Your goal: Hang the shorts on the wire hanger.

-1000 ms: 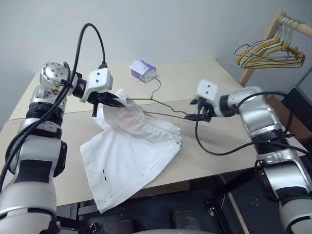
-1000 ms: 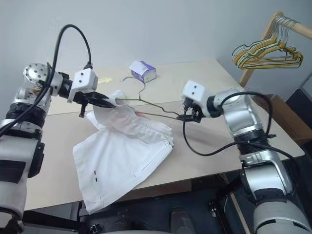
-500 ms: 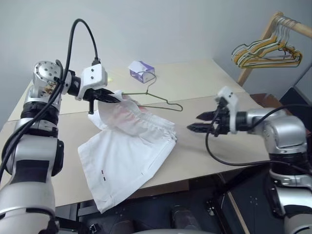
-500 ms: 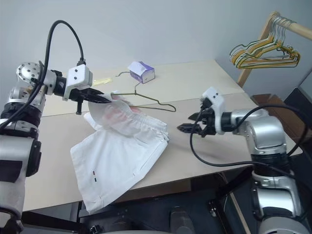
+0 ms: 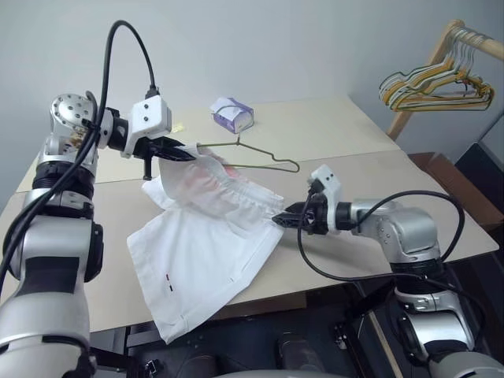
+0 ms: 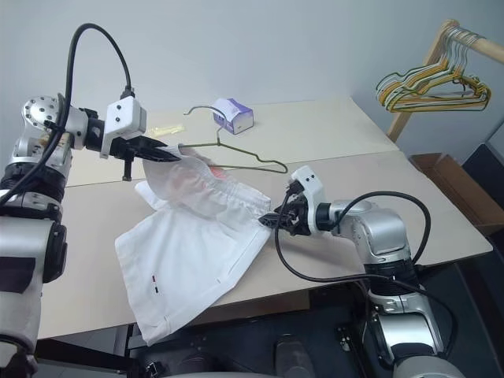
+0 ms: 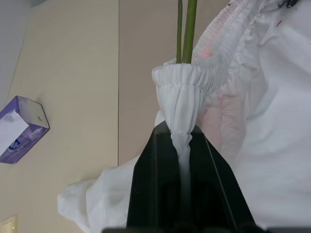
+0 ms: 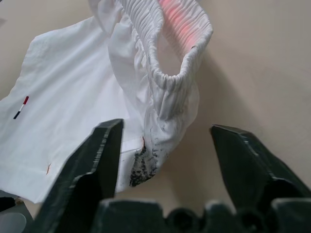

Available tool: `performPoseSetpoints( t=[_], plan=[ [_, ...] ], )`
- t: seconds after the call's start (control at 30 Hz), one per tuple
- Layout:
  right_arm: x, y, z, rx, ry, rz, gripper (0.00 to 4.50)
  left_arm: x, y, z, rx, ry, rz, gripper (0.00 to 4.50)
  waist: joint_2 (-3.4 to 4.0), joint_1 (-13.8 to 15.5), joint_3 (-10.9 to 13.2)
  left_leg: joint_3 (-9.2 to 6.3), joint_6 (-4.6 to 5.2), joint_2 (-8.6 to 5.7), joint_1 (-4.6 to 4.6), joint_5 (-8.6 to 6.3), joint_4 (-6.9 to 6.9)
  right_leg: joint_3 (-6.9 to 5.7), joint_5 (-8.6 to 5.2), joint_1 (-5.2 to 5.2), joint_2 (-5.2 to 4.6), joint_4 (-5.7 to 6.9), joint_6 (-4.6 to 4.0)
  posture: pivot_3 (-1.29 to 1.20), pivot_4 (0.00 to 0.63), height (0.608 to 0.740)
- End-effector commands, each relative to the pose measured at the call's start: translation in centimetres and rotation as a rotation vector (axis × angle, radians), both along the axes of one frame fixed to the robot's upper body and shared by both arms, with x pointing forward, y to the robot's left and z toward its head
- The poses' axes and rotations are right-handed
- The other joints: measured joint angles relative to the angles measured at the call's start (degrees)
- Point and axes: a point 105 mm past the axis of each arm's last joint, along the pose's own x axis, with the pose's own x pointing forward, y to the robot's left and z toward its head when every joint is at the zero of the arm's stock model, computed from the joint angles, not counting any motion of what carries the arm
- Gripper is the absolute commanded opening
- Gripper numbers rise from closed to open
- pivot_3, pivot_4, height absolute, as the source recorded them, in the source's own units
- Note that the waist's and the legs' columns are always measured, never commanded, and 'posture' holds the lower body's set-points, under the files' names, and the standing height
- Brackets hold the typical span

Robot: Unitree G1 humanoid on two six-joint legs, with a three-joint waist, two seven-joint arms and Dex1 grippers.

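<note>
White shorts (image 5: 206, 252) lie spread on the near surface (image 5: 370, 169), waistband lifted at the far left corner. Right pincer (image 5: 282, 220) sits low at the waistband's right end, fingers (image 8: 99, 160) spread either side of the gathered cloth, not pinching it. Left pincer (image 5: 181, 152) is pressed together on the waistband corner, with the hanger (image 5: 260, 160) running out beyond it above the surface. Risk: closing on one fabric layer alone could drag the waistband off the wire.
</note>
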Motion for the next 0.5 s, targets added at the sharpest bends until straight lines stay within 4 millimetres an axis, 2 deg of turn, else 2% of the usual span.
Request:
performPoseSetpoints(
  t=[0.03, 0.2, 0.33, 0.5],
  plan=[
    [0.4, 0.4, 1.3, 0.025, -0.048, 0.007, 1.94, 0.1, -0.1, 1.9, -0.031, -0.063, -0.003, 0.0, 0.0, -0.01, 0.0, 0.0, 0.0, 0.0, 0.0, 0.0, 0.0, 0.0, 0.0, 0.0, 0.0, 0.0, 0.0, -0.11, 0.0, 0.74],
    [0.1, 0.9, 1.0, 0.023, -0.046, 0.022, 0.07, 0.1, 0.0, 1.9, -0.037, -0.063, -0.003, 0.0, 0.0, -0.05, 0.0, 0.0, 0.0, 0.01, 0.01, 0.0, 0.0, 0.01, 0.0, 0.0, 0.01, 0.0, 0.0, -0.11, 0.0, 0.74],
    [0.9, 0.3, 0.8, 0.003, -0.06, -0.029, 0.03, -0.5, 0.3, 1.9, -0.042, -0.041, -0.031, 0.0, 0.0, -0.06, 0.0, 0.0, 0.0, 0.0, 0.01, 0.0, 0.0, 0.01, 0.0, 0.0, 0.0, 0.01, 0.0, -0.11, 0.0, 0.74],
    [2.5, -2.0, 1.4, -0.032, -0.095, -0.119, 0.03, -1.4, 1.0, 1.9, -0.022, -0.019, -0.064, 0.0, 0.0, -0.13, 0.0, 0.01, 0.0, 0.0, 0.01, 0.0, 0.0, 0.01, 0.0, 0.0, 0.0, 0.0, 0.0, -0.1, 0.0, 0.74]
  ],
)
